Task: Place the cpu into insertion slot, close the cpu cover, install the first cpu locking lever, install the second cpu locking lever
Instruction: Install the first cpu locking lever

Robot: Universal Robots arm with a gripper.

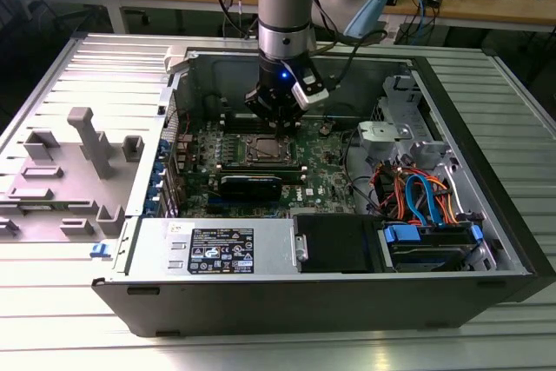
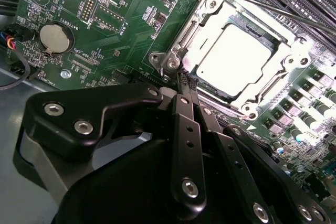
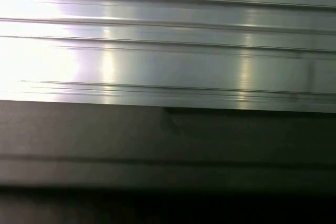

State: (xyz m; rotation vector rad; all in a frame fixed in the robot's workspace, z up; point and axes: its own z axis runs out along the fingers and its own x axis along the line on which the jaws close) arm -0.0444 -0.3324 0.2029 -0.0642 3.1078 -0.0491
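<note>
- In the second wrist view the end effector (image 2: pixel 185 80) has its fingers pressed together, holding nothing, tips beside the cpu cover (image 2: pixel 197 30); the cpu (image 2: pixel 233 59) sits inside the insertion slot (image 2: pixel 262 35)
- The exterior view shows the arm over the open computer case (image 1: pixel 486 154) on the ribbed tabletop (image 1: pixel 78 301)

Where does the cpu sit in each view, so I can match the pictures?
Exterior view: the cpu lies mid-board in the open case, just below the gripper.
Second wrist view: the cpu is framed by the cpu cover, beyond the gripper.
First wrist view: ribbed metal, no cpu.
Shared landmark: the gripper.
</note>
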